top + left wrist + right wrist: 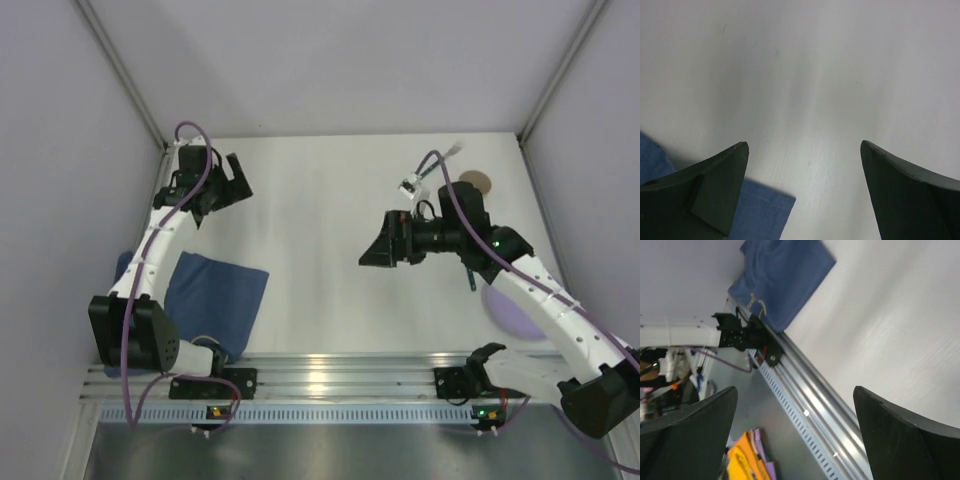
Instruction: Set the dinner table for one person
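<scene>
The white surface (320,200) fills the middle of the picture. The left pincer (233,180) and right pincer (385,245) both stand wide apart, holding nothing. The blue cloth (215,290) lies at lower left, close by the left arm (150,255). A careless swing could drag it off.

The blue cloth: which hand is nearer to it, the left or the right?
Left. The left hand hovers just beyond the far edge of the blue cloth; the right hand hangs farther off to its right.
</scene>
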`<state>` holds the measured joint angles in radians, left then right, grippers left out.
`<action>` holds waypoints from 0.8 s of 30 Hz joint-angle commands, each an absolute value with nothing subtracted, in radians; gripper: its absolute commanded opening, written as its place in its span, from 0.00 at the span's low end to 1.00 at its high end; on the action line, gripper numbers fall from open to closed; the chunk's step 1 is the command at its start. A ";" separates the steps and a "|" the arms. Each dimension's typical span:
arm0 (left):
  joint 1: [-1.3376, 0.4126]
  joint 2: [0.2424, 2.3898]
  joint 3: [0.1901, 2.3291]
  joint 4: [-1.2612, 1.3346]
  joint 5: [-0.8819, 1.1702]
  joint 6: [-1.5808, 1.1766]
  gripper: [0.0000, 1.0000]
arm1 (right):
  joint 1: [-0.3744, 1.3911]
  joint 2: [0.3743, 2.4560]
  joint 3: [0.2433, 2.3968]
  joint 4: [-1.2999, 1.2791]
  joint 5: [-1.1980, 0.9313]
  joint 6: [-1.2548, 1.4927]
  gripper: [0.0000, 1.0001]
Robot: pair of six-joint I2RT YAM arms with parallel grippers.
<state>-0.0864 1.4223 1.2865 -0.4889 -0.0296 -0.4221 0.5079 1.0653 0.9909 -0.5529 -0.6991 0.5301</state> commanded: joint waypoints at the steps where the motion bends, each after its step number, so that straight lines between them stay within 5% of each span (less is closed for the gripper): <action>1: -0.084 1.358 1.263 -0.682 -0.098 -0.468 0.99 | 0.558 1.052 1.169 -0.566 -0.408 0.451 1.00; 4: -0.084 1.272 1.206 -0.696 -0.104 -0.495 0.99 | 0.546 1.155 1.183 -0.557 -0.449 0.526 1.00; 7: -0.086 1.206 1.089 -0.667 -0.115 -0.517 0.98 | 0.517 1.299 1.034 -0.157 -0.860 0.748 1.00; 12: -0.124 1.259 1.008 -0.799 -0.135 -0.614 0.98 | 0.623 1.325 1.175 -0.357 -0.602 0.621 1.00; 24: -0.364 1.426 0.864 -0.716 -0.198 -0.750 0.83 | 0.626 1.295 1.138 -0.620 -0.519 0.477 1.00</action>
